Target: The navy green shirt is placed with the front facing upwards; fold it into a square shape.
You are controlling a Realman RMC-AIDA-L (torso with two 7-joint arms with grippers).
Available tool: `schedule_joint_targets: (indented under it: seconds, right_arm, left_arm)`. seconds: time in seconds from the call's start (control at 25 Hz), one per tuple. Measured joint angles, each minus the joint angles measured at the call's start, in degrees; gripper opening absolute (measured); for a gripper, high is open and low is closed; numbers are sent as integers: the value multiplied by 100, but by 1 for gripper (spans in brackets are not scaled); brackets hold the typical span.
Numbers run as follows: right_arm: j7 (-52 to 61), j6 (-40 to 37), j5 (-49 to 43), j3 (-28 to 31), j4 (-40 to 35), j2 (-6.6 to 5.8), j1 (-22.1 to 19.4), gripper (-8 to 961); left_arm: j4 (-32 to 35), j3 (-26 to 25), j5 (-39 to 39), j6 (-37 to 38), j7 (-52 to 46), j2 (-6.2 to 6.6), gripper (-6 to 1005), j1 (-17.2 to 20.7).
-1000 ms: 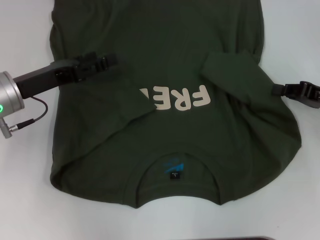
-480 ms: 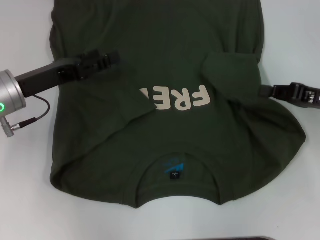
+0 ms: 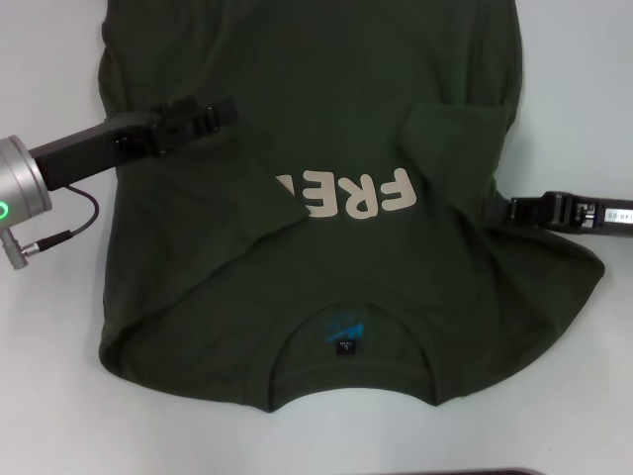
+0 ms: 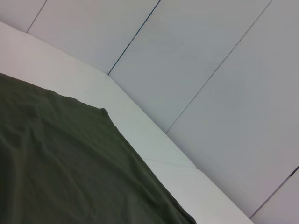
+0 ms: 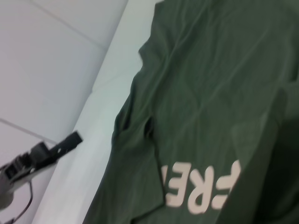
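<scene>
Evidently both sleeves have already been turned in over the chest of the navy green shirt (image 3: pixel 326 129), which lies front-up on the white tabletop (image 3: pixel 49 416). The neck label (image 3: pixel 341 332) sits at the near edge, and the cream chest print (image 3: pixel 356 195) reads upside down from the head view. The left sleeve's folded edge covers the end of the print, so only part of the lettering shows. That lay suits a square fold: the sides are narrowed first, so the body can then be doubled along its length.

Taking the chest print as landmark, the left gripper (image 3: pixel 223 111) is up and to the left of it, raised well over the cloth above the left folded flap. I judge it is there either to let go of the sleeve or to press it flat. Its fingers point toward the shirt's middle and are not pinching fabric, but whether they are parted cannot be told; the left wrist view shows only cloth and tabletop.

To the right of the print and level with it, the right gripper (image 3: pixel 499 209) reaches in from the shirt's right edge, just below the right folded flap. Its fingers meet the dark fabric there, and I cannot tell whether they grip it or are merely beside it.
</scene>
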Motion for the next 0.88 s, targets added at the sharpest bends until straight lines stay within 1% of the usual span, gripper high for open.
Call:
schedule_joint_targets:
  seconds: [0.2,0.52,0.72,0.88]
  right_arm:
    - [27,-63,0,-247,-1,-21,39,133]
    - [57,-216,0,-339,2,-52,112,168]
    - [93,-255,1,-573,6,-57,224,399]
    - [186,-288,1,-778,11,-59,336,552]
  left_arm:
    - [3,0,-7,0,0,0,875,-16]
    - [-21,0,-7,-14,0,0,875,-56]
    - [-24,0,-6,-46,0,0,874,-64]
    - [-25,1,-6,-50,3,0,875,-73]
